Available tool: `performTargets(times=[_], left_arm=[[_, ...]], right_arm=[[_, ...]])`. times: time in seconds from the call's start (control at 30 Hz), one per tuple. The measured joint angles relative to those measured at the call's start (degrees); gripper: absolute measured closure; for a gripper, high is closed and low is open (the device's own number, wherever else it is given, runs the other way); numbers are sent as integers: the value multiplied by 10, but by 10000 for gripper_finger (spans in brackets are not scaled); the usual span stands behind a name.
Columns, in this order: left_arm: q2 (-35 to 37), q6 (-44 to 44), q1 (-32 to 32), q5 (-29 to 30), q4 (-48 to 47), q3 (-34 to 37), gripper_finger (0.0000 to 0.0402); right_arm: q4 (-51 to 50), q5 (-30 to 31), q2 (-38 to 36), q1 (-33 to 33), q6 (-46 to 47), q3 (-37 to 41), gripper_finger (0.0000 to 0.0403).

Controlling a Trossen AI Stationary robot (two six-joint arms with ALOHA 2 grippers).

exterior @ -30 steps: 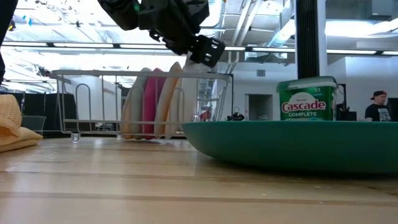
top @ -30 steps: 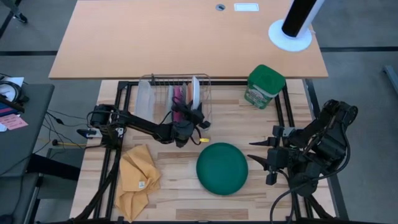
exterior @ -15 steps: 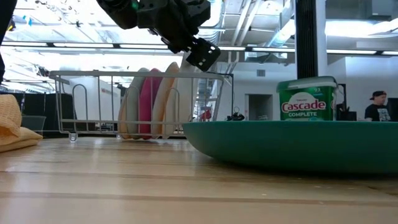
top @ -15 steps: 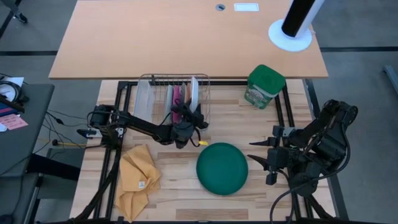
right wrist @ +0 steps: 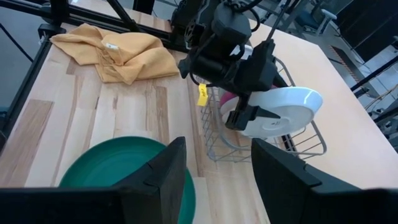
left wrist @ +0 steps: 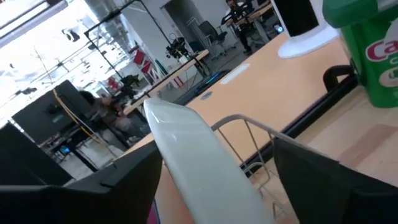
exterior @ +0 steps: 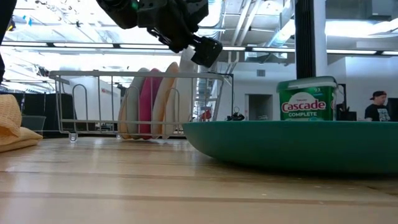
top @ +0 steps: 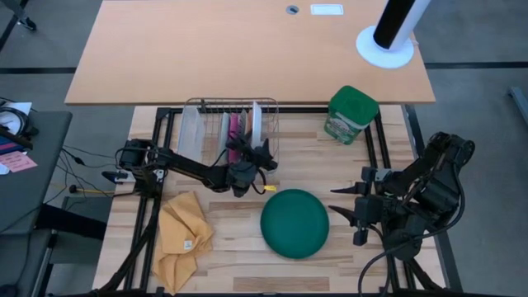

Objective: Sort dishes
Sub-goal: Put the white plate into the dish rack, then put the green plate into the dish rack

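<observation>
The left gripper [top: 262, 154] is at the wire dish rack [top: 272, 124] that stands at the back of the light wooden table [top: 239, 260]. Its two dark fingers [left wrist: 311, 180] stand apart, one on each side of the rim of a round white plate [left wrist: 199, 162], and in the left wrist view a gap shows between each finger and the plate, so the pincer is open around the plate and does not clamp it. This white plate stands on its edge in the rack, at the end nearest the green canister [top: 351, 114].

In the low view more dishes stand upright in the same rack, close together: a magenta-pink round plate [exterior: 148, 102], a pale cream-coloured plate [exterior: 166, 99] beside it, and a greyish plate [exterior: 132, 106] on the other side. A frosted translucent container [top: 190, 132] is at the far end of the rack.

A large round dark green plate [top: 294, 223] lies right side up on the table, in front of the rack and well apart from it. A crumpled yellow cloth [top: 183, 235] lies near the front left of the table.

The right gripper [top: 346, 206] waits at the right side of the table, near the green plate but not touching it. Its fingers are open and hold nothing.
</observation>
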State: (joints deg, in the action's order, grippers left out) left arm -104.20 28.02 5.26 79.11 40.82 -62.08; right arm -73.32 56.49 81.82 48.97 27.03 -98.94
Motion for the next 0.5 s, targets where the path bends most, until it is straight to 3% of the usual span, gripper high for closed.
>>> performTargets(times=[0.23,0.5], left_arm=[[0,9,0,4,23,0,54],[0,114,6,8,121,0,33]], right_arm=[[0,-11,0,0,0,0,223],[0,-11,0,0,0,0,223]])
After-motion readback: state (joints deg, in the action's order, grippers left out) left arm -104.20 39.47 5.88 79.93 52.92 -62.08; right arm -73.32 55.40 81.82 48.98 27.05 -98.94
